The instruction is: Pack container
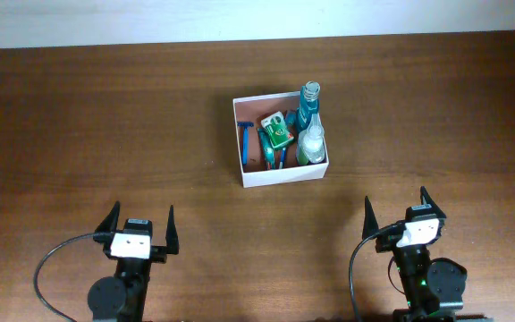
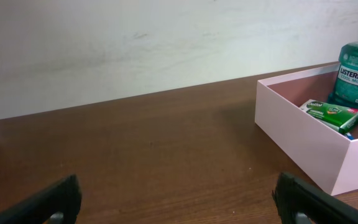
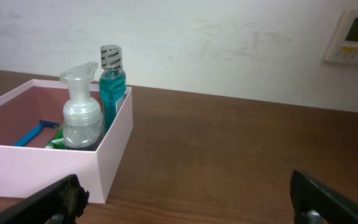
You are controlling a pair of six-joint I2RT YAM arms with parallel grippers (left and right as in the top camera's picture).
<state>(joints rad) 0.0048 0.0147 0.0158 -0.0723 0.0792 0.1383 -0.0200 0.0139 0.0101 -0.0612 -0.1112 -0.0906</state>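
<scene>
Far across the surface [image 1: 105, 116], the container [image 1: 284, 174] holds a mouthwash bottle [image 1: 309, 103], pump bottle [image 1: 311, 143], green packet [image 1: 277, 131] and razor [image 1: 245, 143]; left gripper [image 1: 142, 215] and right gripper [image 1: 396, 201] sit near, jaws released.

Dark wooden worktop set against a plain pale wall.

The worktop [image 1: 88, 125] is deep brown with fine grain and a soft sheen. It runs ahead of the left fingers [image 2: 306, 200] and the right fingers [image 3: 328, 198] to its far edge. There the wall [image 2: 135, 43] rises, off-white, matte and faintly scuffed. Ahead of the right fingers and off to their right, high on that wall, hangs a small white control panel [image 3: 356, 36] with a dark display. The light is soft and even.
</scene>
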